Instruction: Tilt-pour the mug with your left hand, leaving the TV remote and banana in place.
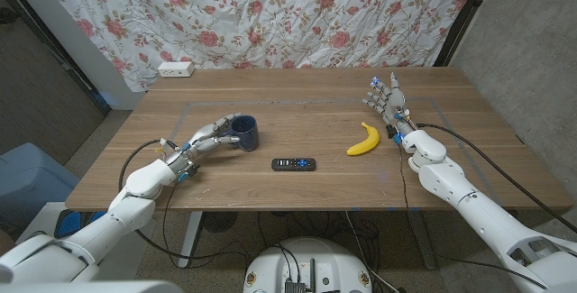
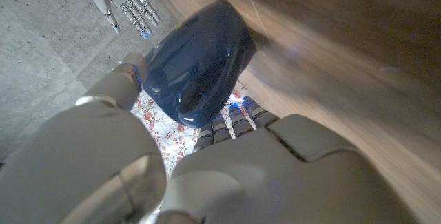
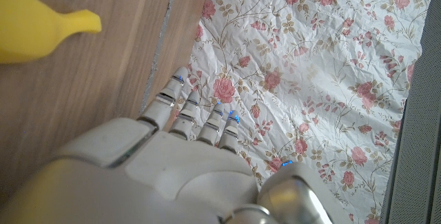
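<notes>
The left hand (image 1: 209, 136) was at the mug (image 1: 244, 132), fingers open at its side w/ the thumb on the other side, not yet clamped on the mug. The mug was dark blue and sat on the wooden table (image 1: 297, 185), left of the middle, near the robot's left arm. In the head view it looked upright or close to it; in the left wrist view the mug (image 2: 196, 69) showed dark and shiny between the fingers (image 2: 234, 120) and the thumb, but the tilt was hard to tell there. So my guess: the hand was in place but the grip had not yet closed, and the tip-over part had not begun. The TV remote (image 1: 294, 163) lay flat near the middle, just to the right of the mug but apart from it. The banana (image 1: 363, 140) lay further right, well apart from the mug. The right hand (image 1: 386, 100) stood up w/ fingers apart, holding nothing, near the banana but not touching it. Next move prob. calls for closing the fingers on the mug, then a slow roll of the wrist to tip the mug, keeping it away from the remote.
</notes>
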Robot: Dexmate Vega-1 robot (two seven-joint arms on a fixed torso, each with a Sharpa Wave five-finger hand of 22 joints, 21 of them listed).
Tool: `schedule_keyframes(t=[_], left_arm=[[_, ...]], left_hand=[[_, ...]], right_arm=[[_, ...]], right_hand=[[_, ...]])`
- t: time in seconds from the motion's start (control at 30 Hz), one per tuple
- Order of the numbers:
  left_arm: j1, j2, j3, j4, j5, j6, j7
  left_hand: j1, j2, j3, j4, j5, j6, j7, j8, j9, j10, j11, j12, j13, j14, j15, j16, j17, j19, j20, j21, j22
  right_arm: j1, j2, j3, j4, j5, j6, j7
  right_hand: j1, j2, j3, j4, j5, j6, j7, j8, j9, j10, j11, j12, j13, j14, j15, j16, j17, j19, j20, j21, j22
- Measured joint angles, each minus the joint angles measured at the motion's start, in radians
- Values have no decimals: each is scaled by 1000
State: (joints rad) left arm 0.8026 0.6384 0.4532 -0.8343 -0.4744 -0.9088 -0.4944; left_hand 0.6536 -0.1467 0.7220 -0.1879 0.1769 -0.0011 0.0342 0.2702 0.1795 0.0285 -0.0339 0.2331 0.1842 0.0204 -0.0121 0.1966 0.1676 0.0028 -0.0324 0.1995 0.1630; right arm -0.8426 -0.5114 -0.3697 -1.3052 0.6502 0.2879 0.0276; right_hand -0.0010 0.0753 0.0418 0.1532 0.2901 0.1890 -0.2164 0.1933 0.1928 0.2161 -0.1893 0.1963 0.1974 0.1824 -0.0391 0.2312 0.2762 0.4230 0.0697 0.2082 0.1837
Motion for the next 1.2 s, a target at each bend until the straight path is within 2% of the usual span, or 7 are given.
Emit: schedule_keyframes(t=[0.23, 0.5, 0.77, 0.93, 1.2], left_arm=[[-10, -9, 9, 13, 19, -9, 22], [-33, -24, 21, 43, 40, -23, 40], [-52, -40, 37, 65, 53, -31, 46], [-59, -46, 44, 69, 58, -32, 50], [-60, -54, 49, 69, 74, -35, 82]], left_hand=[[23, -3, 0, 0, 0, 11, 11, 0, 0, 18, 0, 0, 0, 26, 1, 0, 0, 19, 2, 0, 0], [47, -6, 0, 0, 0, 38, 27, 8, 0, 45, 20, 4, 5, 54, 17, 0, 3, 31, -2, -4, 0], [70, -11, -5, 1, 0, 64, 32, 13, 0, 81, 22, 8, 5, 88, 7, 8, 2, 39, 0, -4, 0], [93, -15, -10, 1, 0, 95, 41, 31, 5, 115, 18, 8, 9, 121, 3, 9, 2, 52, 5, -4, 0], [152, -15, -34, 0, 0, 186, 36, 75, 14, 199, 1, 23, 18, 191, -16, 9, 2, 88, -6, -4, 3]], right_arm=[[0, 0, 0, 0, 0, 0, 0], [0, 0, 0, 0, 0, 0, 0], [0, 1, 0, 1, 0, 0, 0], [0, 1, 0, 1, 0, 0, 0], [1, 0, 0, 1, 0, 0, 0]], right_hand=[[0, 0, 0, 0, 0, 0, 0, 0, 0, 0, 0, 0, 0, 0, 0, 0, 0, 0, 0, 0, 0], [0, 0, 0, 0, 0, 0, 0, 0, 0, 0, 0, 0, 0, 0, 0, 0, 0, 0, 0, 0, 0], [0, 0, 0, 0, 0, 0, 0, 0, 0, 0, 0, 0, 0, 0, 0, 0, 0, 0, 0, 0, 0], [0, 0, 0, 0, 0, 0, 0, 0, 0, 0, 0, 0, 0, 0, 0, 0, 0, 0, 0, 0, 0], [0, 0, 0, 0, 0, 0, 0, 0, 0, 0, 0, 0, 0, 0, 0, 0, 0, 0, 0, 0, 0]])
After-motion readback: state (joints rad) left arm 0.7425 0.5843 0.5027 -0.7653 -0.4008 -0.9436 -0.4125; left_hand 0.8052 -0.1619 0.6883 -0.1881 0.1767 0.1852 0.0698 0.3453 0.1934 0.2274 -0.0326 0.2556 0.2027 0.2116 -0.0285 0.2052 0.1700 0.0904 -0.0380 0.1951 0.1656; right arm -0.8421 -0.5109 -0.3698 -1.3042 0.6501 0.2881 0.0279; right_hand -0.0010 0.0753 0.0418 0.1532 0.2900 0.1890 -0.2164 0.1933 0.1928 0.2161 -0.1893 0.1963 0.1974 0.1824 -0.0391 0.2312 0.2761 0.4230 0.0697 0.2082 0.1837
